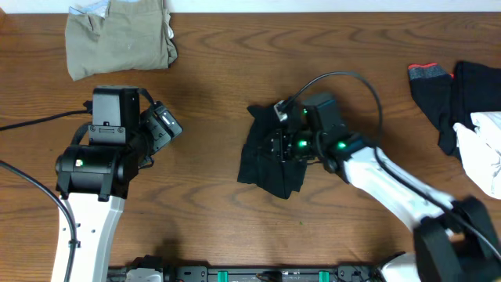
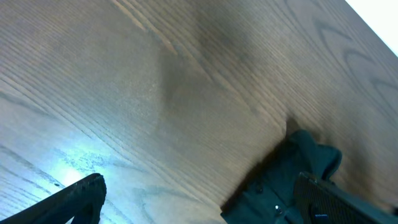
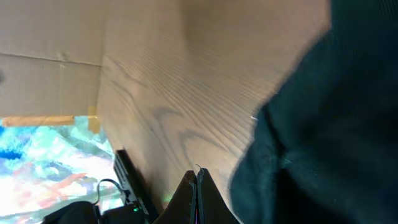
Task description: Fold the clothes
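Closest to me, the right gripper (image 1: 280,145) hangs above the black garment (image 1: 266,168), its arm reaching in from the near right corner of the table (image 1: 211,204). From its wrist camera the two fingers (image 3: 189,193) are pressed flat together, with only a thin seam between them. No cloth shows in that seam. The dark fabric bulks up just to one side of the closed tips, and bare wood lies on the other side. The garment is a crumpled, uneven heap directly under these jaws, spreading a little toward the near edge.

The left gripper (image 1: 166,124) hangs over bare wood, well apart from the garment, and points roughly toward it. Its jaws stand wide: in its own wrist view one finger (image 2: 78,196) sits at each lower corner of the frame, with plain table grain between them. A corner of the black garment shows just beside the far finger, but they do not touch.

A black cable (image 1: 344,77) loops just beyond the right gripper. Well off to the right of those jaws lies a heap of dark clothes (image 1: 462,94) with a red-edged piece (image 1: 429,77) and a white garment (image 1: 487,153) among it. Far beyond the left gripper, at the back edge, a khaki garment (image 1: 117,35) lies folded into a neat block
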Robot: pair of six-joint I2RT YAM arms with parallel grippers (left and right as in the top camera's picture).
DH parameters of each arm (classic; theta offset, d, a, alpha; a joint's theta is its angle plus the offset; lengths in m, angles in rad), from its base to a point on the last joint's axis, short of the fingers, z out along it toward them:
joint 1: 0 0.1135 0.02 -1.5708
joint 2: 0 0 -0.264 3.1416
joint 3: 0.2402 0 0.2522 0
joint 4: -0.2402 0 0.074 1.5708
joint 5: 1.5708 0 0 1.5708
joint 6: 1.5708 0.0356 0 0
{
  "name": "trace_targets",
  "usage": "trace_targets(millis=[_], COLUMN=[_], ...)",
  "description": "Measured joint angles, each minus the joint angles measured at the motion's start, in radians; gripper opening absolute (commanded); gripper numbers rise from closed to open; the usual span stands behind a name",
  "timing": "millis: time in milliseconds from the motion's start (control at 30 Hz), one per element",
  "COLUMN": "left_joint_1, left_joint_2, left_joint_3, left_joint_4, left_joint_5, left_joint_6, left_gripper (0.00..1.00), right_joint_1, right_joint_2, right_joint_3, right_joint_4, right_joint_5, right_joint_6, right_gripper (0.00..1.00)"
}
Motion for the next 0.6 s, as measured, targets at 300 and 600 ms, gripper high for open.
trace_targets(millis=[300,600], left_joint_1=[0.000,0.000], left_joint_2=[0.000,0.000], left_joint_3=[0.000,0.000], left_joint_4=[-0.021,-0.021], left_joint_5=[0.000,0.000], left_joint_6=[0.000,-0.001], left_gripper=[0.98,0.98], right_joint_1=[-0.101,-0.185], right_joint_2=[0.179,0.243], right_joint_3=[0.000,0.015], right_joint_4=[-0.045,-0.034], right_joint_5=[0.003,-0.068], right_joint_6=[-0.024,-0.212], right_gripper=[0.04,0.04])
